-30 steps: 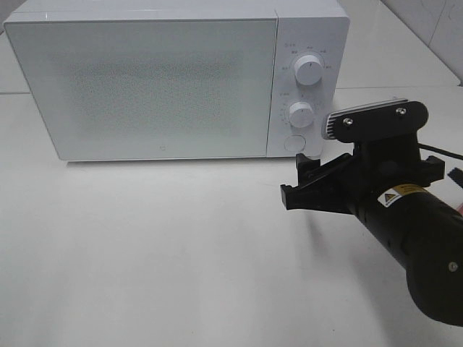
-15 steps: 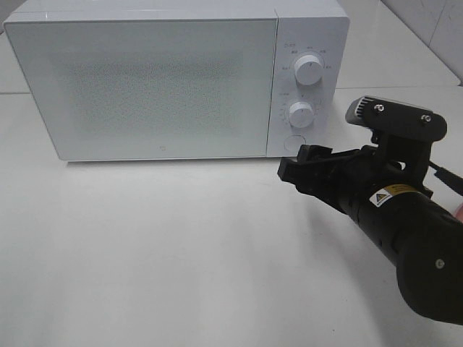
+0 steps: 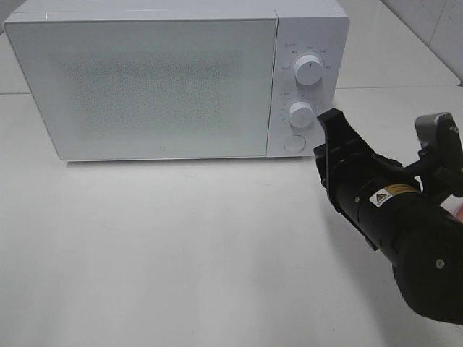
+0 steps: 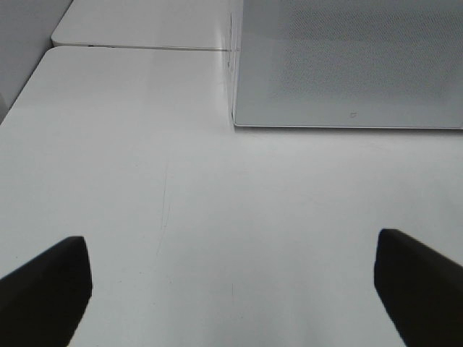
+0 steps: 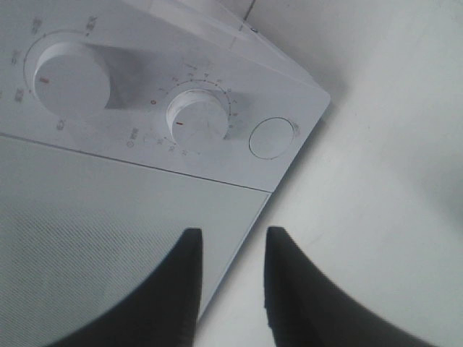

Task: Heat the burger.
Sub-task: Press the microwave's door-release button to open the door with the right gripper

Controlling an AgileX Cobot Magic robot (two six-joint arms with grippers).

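Now right jaws narrow near microwave (image 3: 166,87) right edge; left jaws wide above table (image 4: 181,217).

The black two-fingered left gripper (image 4: 231,289) hangs with jaws spread wide. The thick black right arm (image 3: 412,246) reaches forward, its black right gripper (image 5: 230,242) rolled sideways, jaws a slim gap apart.

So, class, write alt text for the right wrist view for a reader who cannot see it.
The right gripper, black fingertips narrowly apart and holding nothing, faces the controls of a white microwave: a large dial, a smaller dial and a round button. Its door is shut.
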